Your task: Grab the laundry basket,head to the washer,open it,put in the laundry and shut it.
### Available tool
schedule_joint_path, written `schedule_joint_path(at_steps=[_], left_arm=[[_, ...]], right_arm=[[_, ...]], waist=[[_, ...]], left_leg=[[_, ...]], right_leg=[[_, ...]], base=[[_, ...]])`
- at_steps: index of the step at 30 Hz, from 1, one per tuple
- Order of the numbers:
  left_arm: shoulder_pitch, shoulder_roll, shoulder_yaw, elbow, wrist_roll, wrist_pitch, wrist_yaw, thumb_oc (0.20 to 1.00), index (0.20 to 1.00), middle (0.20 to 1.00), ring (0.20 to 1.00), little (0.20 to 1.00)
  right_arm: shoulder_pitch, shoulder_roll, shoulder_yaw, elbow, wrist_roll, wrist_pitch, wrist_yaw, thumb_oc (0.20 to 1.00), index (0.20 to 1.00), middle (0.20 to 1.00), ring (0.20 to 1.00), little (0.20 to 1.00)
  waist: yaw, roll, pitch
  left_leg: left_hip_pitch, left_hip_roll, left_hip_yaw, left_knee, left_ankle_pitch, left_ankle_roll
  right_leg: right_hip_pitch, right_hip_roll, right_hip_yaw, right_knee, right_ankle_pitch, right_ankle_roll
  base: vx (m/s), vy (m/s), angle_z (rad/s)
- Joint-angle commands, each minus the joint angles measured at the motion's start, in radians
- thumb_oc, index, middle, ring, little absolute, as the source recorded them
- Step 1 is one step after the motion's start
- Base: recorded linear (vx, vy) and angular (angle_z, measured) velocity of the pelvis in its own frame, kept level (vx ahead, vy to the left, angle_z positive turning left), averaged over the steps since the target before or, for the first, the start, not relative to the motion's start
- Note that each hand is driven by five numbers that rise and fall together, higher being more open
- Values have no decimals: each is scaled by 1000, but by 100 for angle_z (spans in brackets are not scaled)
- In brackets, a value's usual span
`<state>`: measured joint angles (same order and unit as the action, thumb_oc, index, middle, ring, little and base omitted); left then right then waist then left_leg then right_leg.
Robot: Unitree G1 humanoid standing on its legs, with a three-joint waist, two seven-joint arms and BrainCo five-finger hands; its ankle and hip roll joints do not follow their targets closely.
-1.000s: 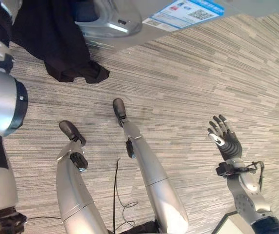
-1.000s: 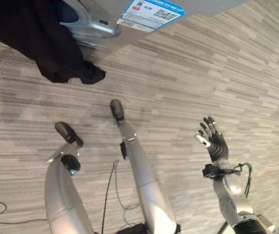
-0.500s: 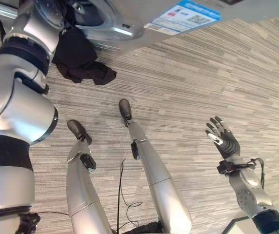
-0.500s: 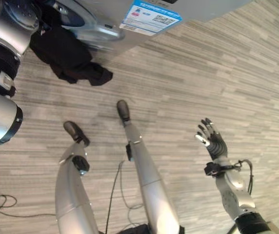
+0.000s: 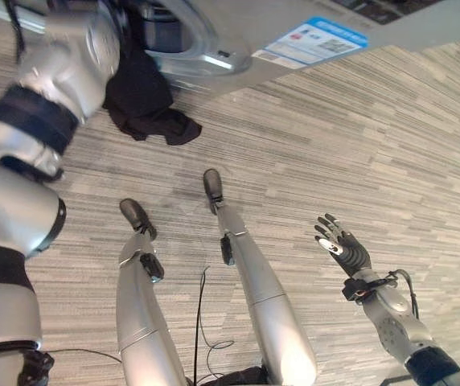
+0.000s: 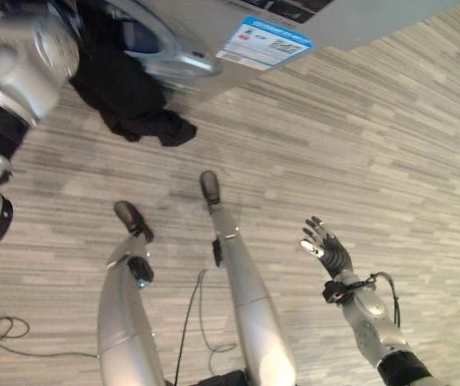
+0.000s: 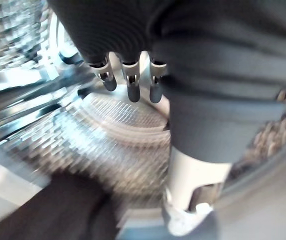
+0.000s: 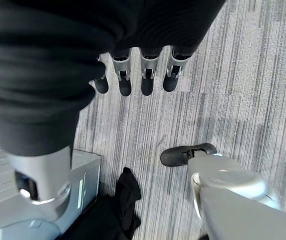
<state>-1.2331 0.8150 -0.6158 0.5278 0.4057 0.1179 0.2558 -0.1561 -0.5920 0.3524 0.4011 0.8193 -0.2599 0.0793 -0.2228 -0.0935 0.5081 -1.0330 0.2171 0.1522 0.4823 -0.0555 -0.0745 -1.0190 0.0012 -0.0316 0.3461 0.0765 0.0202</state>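
While the left hand point(image 7: 128, 80) reaches further into the washer point(image 5: 214, 36) than a second ago, fingers straight and holding nothing, the dark laundry point(image 5: 145, 100) still hangs from the door opening onto the floor. The right hand point(image 5: 338, 248) drifts lower, fingers spread. Loading remains unfinished.

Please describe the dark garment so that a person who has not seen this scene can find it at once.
Look at the washer along the far edge of the striped carpet. From its round door opening a black garment hangs down, its lower end resting crumpled on the carpet. It is the one soft, dark piece of cloth there.
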Motion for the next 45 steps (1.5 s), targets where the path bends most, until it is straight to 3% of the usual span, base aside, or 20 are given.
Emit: schedule_joint_path(at_steps=[1, 2, 3, 5, 6, 7, 8, 9, 13, 17, 24, 26, 27, 28, 31, 32, 34, 45], left_arm=[[255, -99, 169, -156, 82, 20, -75, 1000, 1000, 1000, 1000, 1000], [270, -96, 182, -168, 86, 23, -81, 1000, 1000, 1000, 1000, 1000], [367, -128, 232, -238, 82, 22, -102, 1000, 1000, 1000, 1000, 1000], [562, -183, 275, -277, 38, -33, -111, 1000, 1000, 1000, 1000, 1000], [566, -182, 279, -280, 38, -33, -112, 1000, 1000, 1000, 1000, 1000], [571, -211, 267, -346, -5, -38, -126, 1000, 1000, 1000, 1000, 1000], [678, -249, 281, -494, -95, -75, -156, 1000, 1000, 1000, 1000, 1000], [682, -247, 287, -500, -96, -73, -159, 1000, 1000, 1000, 1000, 1000], [826, -240, 275, -631, -212, -148, -207, 1000, 1000, 1000, 1000, 1000], [866, -237, 229, -656, -275, -167, -230, 1000, 1000, 1000, 1000, 1000], [962, -223, 225, -664, -340, -195, -206, 1000, 1000, 1000, 1000, 1000], [982, -216, 225, -677, -361, -204, -207, 1000, 1000, 1000, 1000, 1000], [987, -215, 225, -682, -380, -211, -205, 1000, 1000, 1000, 1000, 1000], [996, -216, 221, -685, -392, -215, -205, 1000, 1000, 1000, 1000, 1000], [1000, -224, 224, -699, -434, -231, -196, 1000, 1000, 1000, 1000, 1000], [993, -227, 224, -706, -451, -239, -193, 1000, 1000, 1000, 1000, 1000], [990, -237, 218, -711, -480, -245, -191, 1000, 1000, 1000, 1000, 1000], [932, -270, 195, -725, -673, -297, -169, 1000, 1000, 1000, 1000, 1000]], right_arm=[[-72, -14, -83, 2, -186, 39, -115, 1000, 1000, 1000, 1000, 1000], [-75, -16, -75, 4, -188, 39, -117, 1000, 1000, 1000, 1000, 1000], [-120, -2, -73, 39, -223, 51, -141, 1000, 1000, 1000, 1000, 1000], [-216, -2, -78, 112, -279, 62, -184, 1000, 1000, 1000, 1000, 1000], [-218, -2, -75, 113, -278, 61, -184, 1000, 1000, 1000, 1000, 1000], [-314, -10, -63, 179, -294, 69, -218, 1000, 1000, 1000, 1000, 1000], [-495, -12, -42, 299, -327, 102, -253, 1000, 1000, 1000, 1000, 1000], [-502, -11, -37, 305, -326, 99, -251, 1000, 1000, 1000, 1000, 1000], [-719, -40, 46, 541, -372, 137, -250, 1000, 1000, 1000, 1000, 1000], [-883, -47, 143, 744, -387, 168, -219, 1000, 1000, 1000, 1000, 1000], [-1014, -57, 189, 920, -382, 186, -187, 1000, 1000, 1000, 1000, 1000], [-1050, -71, 204, 960, -394, 192, -185, 1000, 1000, 1000, 1000, 1000], [-1069, -83, 206, 983, -401, 198, -189, 1000, 1000, 1000, 1000, 1000], [-1072, -92, 207, 996, -403, 201, -192, 1000, 1000, 1000, 1000, 1000], [-1096, -114, 209, 1027, -390, 203, -192, 1000, 1000, 1000, 1000, 1000], [-1111, -120, 207, 1030, -380, 199, -196, 1000, 1000, 1000, 1000, 1000], [-1127, -124, 205, 1040, -359, 195, -200, 1000, 1000, 1000, 1000, 1000], [-1310, -84, 207, 1070, -219, 160, -234, 1000, 1000, 1000, 1000, 1000]], waist=[[27, 55, 12], [27, 63, 12], [31, 65, 12], [66, 80, 12], [64, 81, 12], [75, 89, 12], [112, 112, 12], [108, 114, 12], [170, 151, 12], [219, 180, 12], [309, 234, 12], [323, 245, 12], [330, 250, 12], [340, 258, 12], [355, 269, 12], [358, 268, 12], [373, 274, 12], [423, 309, 12]], left_leg=[[69, 50, -118, 73, -113, -63], [88, 55, -126, 73, -138, -66], [68, 45, -119, 72, -115, -59], [78, 39, -132, 73, -148, -55], [79, 39, -132, 73, -148, -55], [67, 27, -137, 63, -141, -50], [20, -6, -137, 40, -102, -40], [18, -6, -139, 40, -101, -40], [-7, -31, -155, 14, -82, -37], [-33, -52, -176, 1, -69, -35], [-34, -77, -213, -24, -77, -34], [-47, -84, -222, -27, -74, -34], [-76, -94, -221, -35, -45, -31], [-58, -92, -231, -36, -73, -34], [-78, -98, -238, -46, -66, -35], [-108, -105, -237, -54, -34, -32], [-97, -102, -246, -59, -61, -35], [-159, -127, -298, -104, -31, -33]], right_leg=[[-30, -39, -20, 1, -62, 73], [-14, -33, -20, 9, -86, 80], [-29, -41, -21, -1, -61, 72], [-18, -41, -21, 6, -81, 80], [-18, -41, -21, 5, -81, 80], [-23, -49, -23, -6, -75, 80], [-54, -76, -32, -30, -43, 76], [-55, -76, -33, -31, -42, 76], [-61, -97, -54, -52, -36, 82], [-67, -117, -76, -56, -36, 90], [-54, -137, -97, -36, -81, 109], [-65, -143, -102, -27, -87, 110], [-88, -152, -110, -31, -68, 104], [-75, -147, -104, -18, -98, 112], [-96, -150, -111, -2, -110, 112], [-123, -158, -121, -9, -86, 106], [-119, -154, -120, 11, -120, 115], [-190, -166, -139, 68, -174, 121]], base=[[47, 106, 16], [-14, 93, 18], [51, 83, 10], [20, 77, 7], [-12, 32, 5], [-84, 45, 14], [-84, 46, 22], [-68, 54, 33], [-7, 38, 21], [-4, 34, 12], [29, 24, 17], [-22, -14, 13], [21, -19, 15], [19, -5, 23], [25, 22, 25], [18, 4, 19], [48, -5, 17], [33, -14, 8]])
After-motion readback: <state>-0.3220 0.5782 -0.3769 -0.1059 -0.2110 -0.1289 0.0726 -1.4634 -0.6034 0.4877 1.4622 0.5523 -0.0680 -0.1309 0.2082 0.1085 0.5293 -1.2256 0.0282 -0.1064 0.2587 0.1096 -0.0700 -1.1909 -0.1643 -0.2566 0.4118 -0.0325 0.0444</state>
